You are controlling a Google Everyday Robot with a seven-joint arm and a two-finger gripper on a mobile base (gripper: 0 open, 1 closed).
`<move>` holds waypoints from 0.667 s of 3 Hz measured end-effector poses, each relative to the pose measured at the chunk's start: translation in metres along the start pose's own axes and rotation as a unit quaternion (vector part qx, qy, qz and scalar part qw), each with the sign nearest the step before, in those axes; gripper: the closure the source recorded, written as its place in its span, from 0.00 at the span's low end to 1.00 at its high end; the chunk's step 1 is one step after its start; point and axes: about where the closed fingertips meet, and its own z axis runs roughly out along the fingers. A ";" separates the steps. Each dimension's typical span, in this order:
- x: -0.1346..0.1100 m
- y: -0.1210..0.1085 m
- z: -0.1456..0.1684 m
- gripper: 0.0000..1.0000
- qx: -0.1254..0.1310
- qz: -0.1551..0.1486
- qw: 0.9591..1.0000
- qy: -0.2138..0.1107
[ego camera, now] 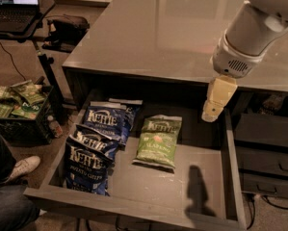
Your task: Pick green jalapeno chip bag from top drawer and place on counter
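Observation:
The green jalapeno chip bag (156,141) lies flat in the middle of the open top drawer (208,182), label up. The counter (182,28) stretches behind and above the drawer. My gripper (212,113) hangs from the white arm at the upper right, above the drawer's back right part, to the right of the green bag and apart from it. It holds nothing.
Several dark blue Kettle bags (93,153) lie left of the green bag in the drawer. Smaller dark drawers (266,162) stand to the right. A crate of green bags (16,105) and a person's leg and shoe (13,177) are at the left. A laptop (13,4) sits on a dark desk.

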 end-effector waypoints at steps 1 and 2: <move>-0.009 0.010 0.031 0.00 -0.012 -0.009 1.000 -0.008; -0.023 0.023 0.085 0.00 -0.032 -0.019 0.999 -0.014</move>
